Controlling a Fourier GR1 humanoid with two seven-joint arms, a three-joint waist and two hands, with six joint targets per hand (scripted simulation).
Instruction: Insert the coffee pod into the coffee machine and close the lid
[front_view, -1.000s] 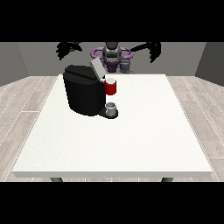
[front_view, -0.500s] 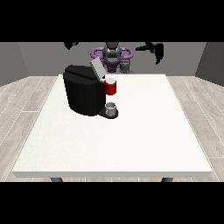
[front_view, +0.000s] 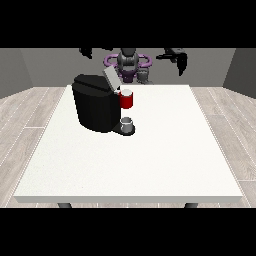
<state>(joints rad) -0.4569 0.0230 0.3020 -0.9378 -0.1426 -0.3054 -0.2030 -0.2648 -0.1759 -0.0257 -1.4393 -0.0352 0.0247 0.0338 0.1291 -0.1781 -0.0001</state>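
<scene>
The black coffee machine (front_view: 97, 106) stands on the white table (front_view: 150, 160), left of centre. Its grey lid (front_view: 110, 78) is tilted up and open. A red part (front_view: 126, 100) shows at the machine's front under the lid, with a small grey cup (front_view: 128, 124) on the base below it. A small grey shape beyond the table's far edge is part of the robot (front_view: 129, 62). The hand at the view's right (front_view: 179, 60) hangs in the air above the far edge, holding nothing, fingers pointing down. The hand at the view's left (front_view: 86, 51) is raised high behind the machine.
Grey wood flooring (front_view: 30, 115) surrounds the table. Both hands are well above the tabletop and apart from the machine. The near half of the table shows only white surface.
The hand at the view's left has risen and shifted slightly inward. The hand at the view's right has drifted a little outward. Machine, lid and cup have not moved.
</scene>
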